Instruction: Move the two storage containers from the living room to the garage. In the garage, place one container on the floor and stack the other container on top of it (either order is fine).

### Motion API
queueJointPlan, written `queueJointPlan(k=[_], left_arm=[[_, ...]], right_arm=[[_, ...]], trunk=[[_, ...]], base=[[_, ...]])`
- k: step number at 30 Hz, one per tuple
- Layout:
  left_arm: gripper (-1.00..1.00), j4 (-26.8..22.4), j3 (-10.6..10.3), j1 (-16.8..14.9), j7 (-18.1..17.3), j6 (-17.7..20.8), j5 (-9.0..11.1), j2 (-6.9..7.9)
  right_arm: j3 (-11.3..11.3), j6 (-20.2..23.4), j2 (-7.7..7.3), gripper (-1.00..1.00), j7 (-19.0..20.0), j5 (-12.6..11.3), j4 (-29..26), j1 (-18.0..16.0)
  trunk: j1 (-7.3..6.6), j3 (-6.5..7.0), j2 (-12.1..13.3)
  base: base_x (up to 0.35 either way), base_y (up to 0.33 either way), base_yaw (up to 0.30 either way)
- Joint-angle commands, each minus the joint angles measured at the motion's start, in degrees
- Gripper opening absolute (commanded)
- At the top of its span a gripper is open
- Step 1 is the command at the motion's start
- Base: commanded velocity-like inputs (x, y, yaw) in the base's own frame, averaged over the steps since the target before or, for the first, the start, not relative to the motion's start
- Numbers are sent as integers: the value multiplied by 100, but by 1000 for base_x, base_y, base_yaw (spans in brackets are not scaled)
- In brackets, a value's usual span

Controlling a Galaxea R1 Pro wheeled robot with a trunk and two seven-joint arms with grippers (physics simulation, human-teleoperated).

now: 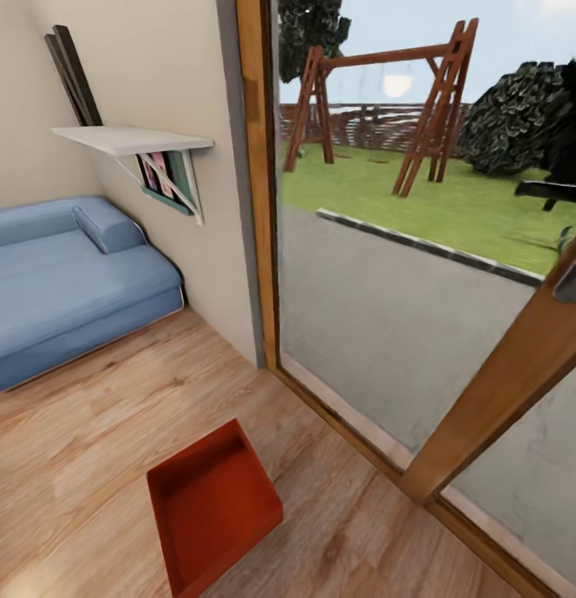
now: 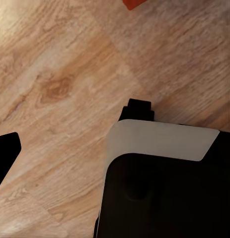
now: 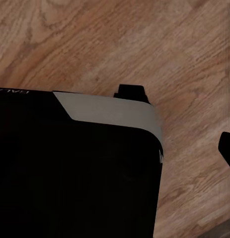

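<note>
One storage container lies empty on the wood-plank floor just beside the glass door, near the blue sofa. Reach carelessly and you could hit the door frame or push the container away. Partial pale lettering in the right wrist view, perhaps "GAL", is unreadable, and I cannot tell how open either gripper is.

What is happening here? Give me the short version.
Nothing is being handled yet. One orange-red storage container sits empty on the living room's wood-plank floor, close to the wood-framed glass door, with the blue sofa further back. The wrist views look down at bare planks over the robot's base, and no container is held.
</note>
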Motion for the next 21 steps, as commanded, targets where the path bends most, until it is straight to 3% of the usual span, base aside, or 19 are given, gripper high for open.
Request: queueJointPlan(k=[1, 8, 21], left_arm=[[100, -3, 0, -3, 17, 13, 55, 6], [100, -1, 0, -3, 17, 13, 55, 18], [100, -4, 0, -3, 17, 12, 55, 18]], right_arm=[[48, -27, 5, 100, -4, -52, 15, -5], [48, -30, 3, 100, -4, -52, 15, -2], [48, -36, -4, 100, -5, -52, 15, -5]], trunk=[[2, -4, -2], [2, -5, -2], [2, -11, -2]], base=[[241, -168, 15], [246, -166, 17], [54, -35, 248]])
